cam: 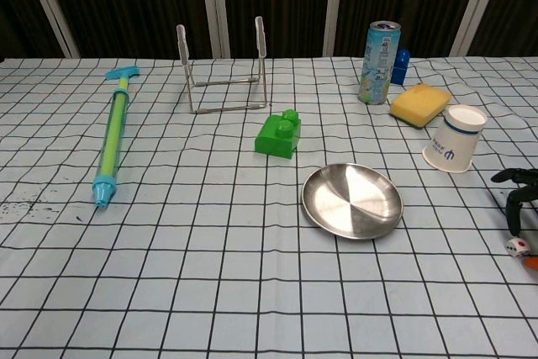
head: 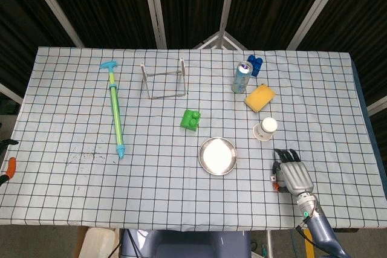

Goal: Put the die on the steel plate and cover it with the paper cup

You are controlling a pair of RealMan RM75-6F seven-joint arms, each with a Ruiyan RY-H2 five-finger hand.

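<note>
The round steel plate lies empty on the checked cloth, front of centre. The white paper cup stands to its right, wider end down. The small white die with red dots rests on the cloth near the right front. My right hand hovers just above and beside the die with its dark fingers apart and bent downward, holding nothing. Only a sliver of my left hand shows at the far left edge, off the table.
A green toy brick sits behind the plate. A yellow sponge, a drink can and a blue object stand at the back right. A wire rack and a green-blue water pump toy lie to the left.
</note>
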